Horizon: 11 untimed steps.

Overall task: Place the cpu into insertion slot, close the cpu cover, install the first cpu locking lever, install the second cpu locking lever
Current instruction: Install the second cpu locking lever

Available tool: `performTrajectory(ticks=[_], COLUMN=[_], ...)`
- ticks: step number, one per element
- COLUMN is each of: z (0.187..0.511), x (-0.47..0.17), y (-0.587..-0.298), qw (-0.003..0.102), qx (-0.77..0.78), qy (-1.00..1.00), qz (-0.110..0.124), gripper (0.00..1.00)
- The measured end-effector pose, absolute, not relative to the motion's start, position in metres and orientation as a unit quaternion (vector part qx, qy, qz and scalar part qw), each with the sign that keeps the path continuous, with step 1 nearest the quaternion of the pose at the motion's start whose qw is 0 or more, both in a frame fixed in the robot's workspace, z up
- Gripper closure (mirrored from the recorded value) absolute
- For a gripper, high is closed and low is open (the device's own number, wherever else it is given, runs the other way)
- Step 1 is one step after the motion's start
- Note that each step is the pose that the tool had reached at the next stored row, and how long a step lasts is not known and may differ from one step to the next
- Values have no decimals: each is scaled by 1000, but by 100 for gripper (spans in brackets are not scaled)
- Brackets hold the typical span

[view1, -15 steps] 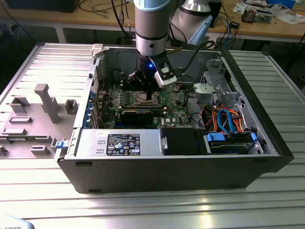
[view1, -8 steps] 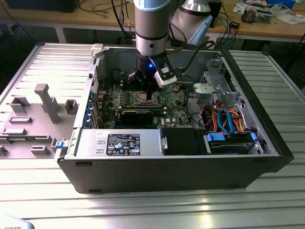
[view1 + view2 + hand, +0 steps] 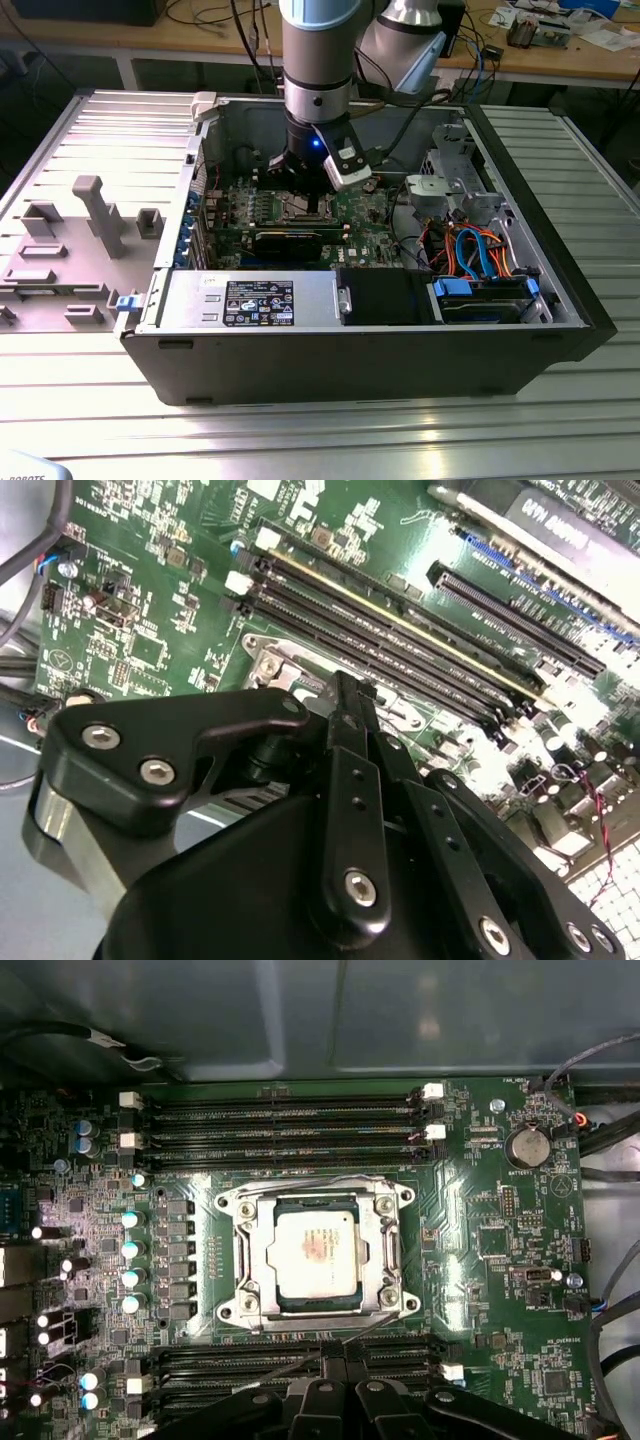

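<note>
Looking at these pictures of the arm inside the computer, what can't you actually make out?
- Exterior view: the insertion slot is partly hidden by the arm and gripper.
- First wrist view: the cpu sits under the cpu cover; whether the levers are latched is unclear.
- Second wrist view: the gripper's body blocks the socket.

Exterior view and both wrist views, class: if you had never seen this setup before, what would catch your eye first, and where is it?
First, the big grey robot arm reaching down into the open computer case in the exterior view. Next, in the first wrist view, the silvery cpu sitting in the insertion slot amid the green circuit board, with the cpu cover framing it. Long black memory slots run beside it.
</note>
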<state>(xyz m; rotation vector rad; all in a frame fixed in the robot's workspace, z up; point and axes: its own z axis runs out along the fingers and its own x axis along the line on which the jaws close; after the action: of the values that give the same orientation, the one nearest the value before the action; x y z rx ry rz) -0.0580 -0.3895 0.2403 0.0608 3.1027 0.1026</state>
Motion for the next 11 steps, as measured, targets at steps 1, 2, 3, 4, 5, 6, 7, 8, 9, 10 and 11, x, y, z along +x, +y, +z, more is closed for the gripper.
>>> performTrajectory(ticks=[1, 2, 3, 4, 5, 6, 7, 8, 9, 10, 11], z=[240, 240, 240, 240, 240, 240, 240, 240, 240, 240, 240], x=[-59, -61, -65, -67, -69, -70, -71, -72, -72, -72, -72], y=[-390, -390, -390, -390, -391, -392, -392, -392, -392, -392, -392], qw=[18, 18, 18, 18, 18, 18, 18, 18, 18, 18, 18], qx=[20, 20, 20, 20, 20, 20, 20, 20, 20, 20, 20], qy=[999, 999, 999, 999, 999, 999, 999, 999, 999, 999, 999], qz=[36, 37, 38, 39, 40, 40, 40, 40, 40, 40, 40], gripper=[89, 89, 89, 89, 89, 89, 89, 89, 89, 89, 89])
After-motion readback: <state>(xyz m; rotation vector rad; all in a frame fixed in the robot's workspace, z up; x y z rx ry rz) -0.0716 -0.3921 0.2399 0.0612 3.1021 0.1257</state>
